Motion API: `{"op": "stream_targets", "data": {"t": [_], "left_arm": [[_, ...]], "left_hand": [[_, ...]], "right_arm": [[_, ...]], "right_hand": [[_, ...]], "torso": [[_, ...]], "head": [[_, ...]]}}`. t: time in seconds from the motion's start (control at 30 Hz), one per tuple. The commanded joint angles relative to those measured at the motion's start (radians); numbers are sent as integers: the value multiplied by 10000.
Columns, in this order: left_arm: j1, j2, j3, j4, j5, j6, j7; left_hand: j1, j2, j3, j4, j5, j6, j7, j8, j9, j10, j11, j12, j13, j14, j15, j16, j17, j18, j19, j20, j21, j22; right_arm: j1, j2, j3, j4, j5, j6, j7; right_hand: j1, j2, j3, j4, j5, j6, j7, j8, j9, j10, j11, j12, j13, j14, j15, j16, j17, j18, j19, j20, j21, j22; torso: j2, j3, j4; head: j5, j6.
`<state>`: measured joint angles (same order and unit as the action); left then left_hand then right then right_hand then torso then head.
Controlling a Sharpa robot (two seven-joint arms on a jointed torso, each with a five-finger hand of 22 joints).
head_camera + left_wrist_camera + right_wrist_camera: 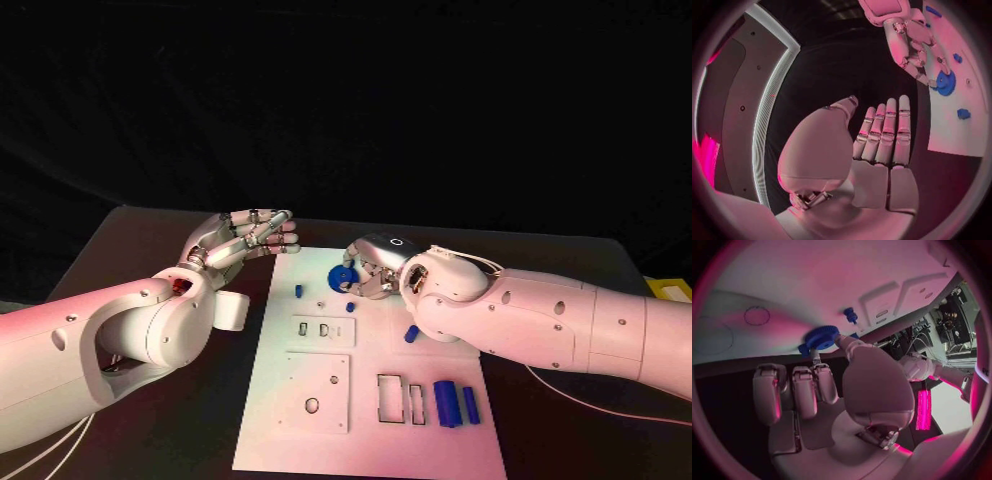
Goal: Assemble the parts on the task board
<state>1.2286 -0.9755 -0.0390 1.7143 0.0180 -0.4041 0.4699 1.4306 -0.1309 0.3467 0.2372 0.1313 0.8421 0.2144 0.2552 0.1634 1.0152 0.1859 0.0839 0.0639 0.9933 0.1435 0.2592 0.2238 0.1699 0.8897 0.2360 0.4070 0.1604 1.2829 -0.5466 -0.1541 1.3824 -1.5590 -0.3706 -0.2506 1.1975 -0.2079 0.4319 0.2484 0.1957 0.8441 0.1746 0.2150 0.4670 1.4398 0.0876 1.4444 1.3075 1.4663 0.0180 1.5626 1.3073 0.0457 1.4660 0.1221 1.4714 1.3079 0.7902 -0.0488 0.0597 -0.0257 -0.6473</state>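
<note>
One wrist view shows the right robot hand (826, 385) pinching the gear (822, 337).

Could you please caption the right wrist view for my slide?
Right hand holds a blue gear against the white task board.

The white task board (310, 420) lies flat at the lower middle of the head view, long side running away from the camera, with rectangular cutouts and round holes. A blue gear (343, 278) sits near its upper end, a small blue peg (299, 291) to its left. Two blue cylinders (447, 402) lie at the lower right.
</note>
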Motion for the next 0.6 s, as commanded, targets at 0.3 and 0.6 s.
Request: {"op": "stream_targets", "data": {"t": [0.3,0.6], "left_arm": [[11,5,8,23,14,166,49],[10,3,8,9,14,186,55]], "left_hand": [[-74,-40,59,13,-41,-73,395,-69,-10,-17,67,-41,15,-65,-21,-31,12,110,-77,28,-50,-11],[-81,-37,67,14,-41,-75,398,-72,-12,-19,70,-48,15,-65,-20,-35,15,111,-79,30,-50,-13]], "right_arm": [[-20,-87,-13,20,270,290,-61],[-35,-768,9,661,577,-1257,429]], "right_hand": [[-101,45,-22,108,152,58,-52,-47,19,18,0,37,1130,1031,-6,63,2578,-133,190,28,16,1641],[125,-9,-25,27,599,88,-60,-140,47,76,-16,90,1186,1032,-24,64,2580,-140,216,6,34,1675]], "torso": [[2,-4,2],[-9,3,-13]], "head": [[-18,5],[-43,35]]}}
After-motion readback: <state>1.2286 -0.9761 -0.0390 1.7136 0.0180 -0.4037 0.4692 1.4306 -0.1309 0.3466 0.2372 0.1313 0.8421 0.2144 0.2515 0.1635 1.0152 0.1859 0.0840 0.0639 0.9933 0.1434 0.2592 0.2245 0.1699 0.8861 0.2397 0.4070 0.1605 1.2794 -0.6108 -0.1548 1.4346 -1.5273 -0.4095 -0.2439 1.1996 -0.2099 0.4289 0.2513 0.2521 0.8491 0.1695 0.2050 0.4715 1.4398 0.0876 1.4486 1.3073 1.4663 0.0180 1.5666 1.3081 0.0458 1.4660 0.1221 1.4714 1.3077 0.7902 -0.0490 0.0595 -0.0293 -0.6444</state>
